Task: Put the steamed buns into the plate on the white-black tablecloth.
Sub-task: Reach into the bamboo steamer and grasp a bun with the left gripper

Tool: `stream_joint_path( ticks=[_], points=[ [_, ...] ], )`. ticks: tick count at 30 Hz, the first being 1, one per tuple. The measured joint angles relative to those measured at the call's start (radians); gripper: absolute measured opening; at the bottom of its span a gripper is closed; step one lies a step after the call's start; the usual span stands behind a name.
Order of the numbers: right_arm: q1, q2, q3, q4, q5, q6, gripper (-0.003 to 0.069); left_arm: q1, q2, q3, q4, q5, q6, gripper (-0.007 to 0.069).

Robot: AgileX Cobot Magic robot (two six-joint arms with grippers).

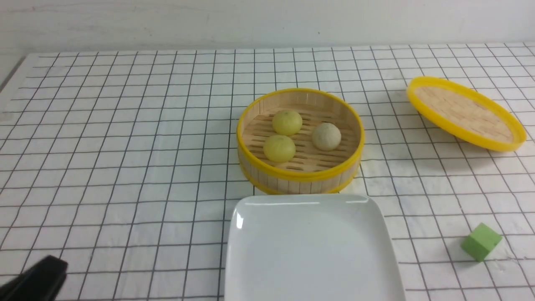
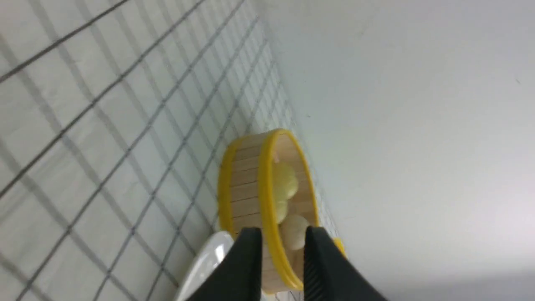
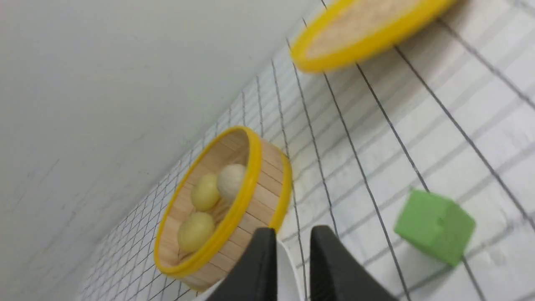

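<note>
Near left, the left pincer point(image 2: 283, 236) hangs slightly parted and empty over open white-black tablecloth point(image 1: 125, 146). At centre, the three steamed buns point(image 1: 287, 122) sit in the uncovered steamer point(image 1: 301, 177), just beyond the bare plate point(image 1: 309, 251), likely for short lifts. The lid point(image 1: 464, 113) and green cube point(image 1: 480, 241) lie well right. The right pincer point(image 3: 292, 234), narrowly parted, holds nothing.

Three round, dimpled buns sit on the slatted floor of the steamer point(image 1: 301, 174): one yellow bun point(image 1: 287, 122) at the back, a second yellow bun point(image 1: 279, 148) just before it, and a beige-grey bun point(image 1: 326, 136) to their right. The glossy white square plate point(image 1: 309, 251) lies flat and empty just before the steamer, on the black-gridded white cloth point(image 1: 125, 146).
</note>
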Motion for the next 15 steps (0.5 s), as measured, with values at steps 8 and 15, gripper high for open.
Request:
stream_joint_path(
  ticks=[8,15],
  points=[
    [0.000,0.431,-0.405,-0.340,0.577,-0.092,-0.0013,0.000,0.490,-0.374,0.286,0.410,0.175,0.0002],
    [0.000,0.723,-0.470,-0.165,0.691,-0.327,-0.0013,0.000,0.962,-0.618,0.312,0.607,0.496,0.0002]
  ],
)
